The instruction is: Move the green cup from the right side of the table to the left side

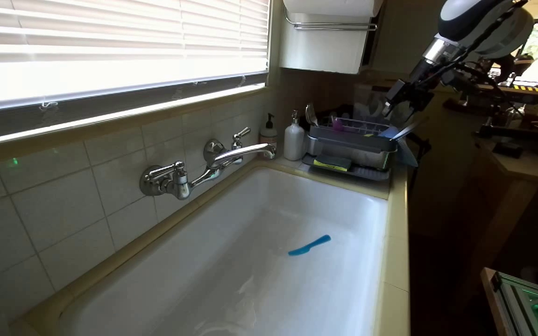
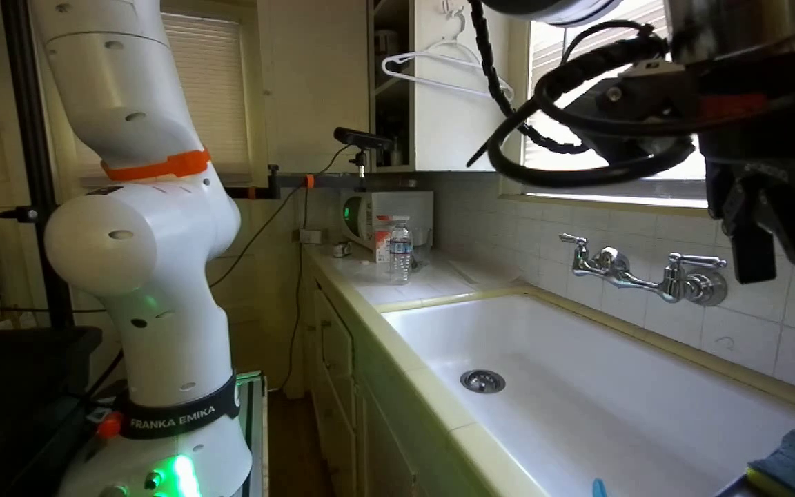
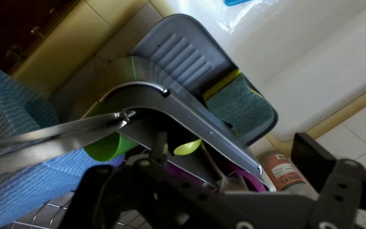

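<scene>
In the wrist view, see the tool (image 3: 230, 141) with its fingers (image 3: 313, 162) spread well apart and nothing pinched between them. Off to one side, find the green tumbler (image 3: 106, 148) at the dish rack (image 3: 199, 124), partly covered from this angle by metal tongs (image 3: 49, 144) and just beside a blue cloth (image 3: 27, 190); hard to tell whether upright or tipped. Looks like plain thin plastic, so expect light weight, some flex in the wall, little risk of breakage and a slick surface if wet. Best take hold at the rim, one finger inside and one outside, squeezing gently and keeping clear of the tongs.

In an exterior view, see the tool hanging above the dish rack, and a blue plastic knife (image 1: 309, 246) lying in the white sink basin (image 1: 250, 256), presumably the task's tabletop. Cannot pick out the green tumbler for certain.

In an exterior view, see the fingers parted close to the camera, and the drain (image 2: 482, 382) toward the far end of the sink basin, likely the end to aim for.
</scene>
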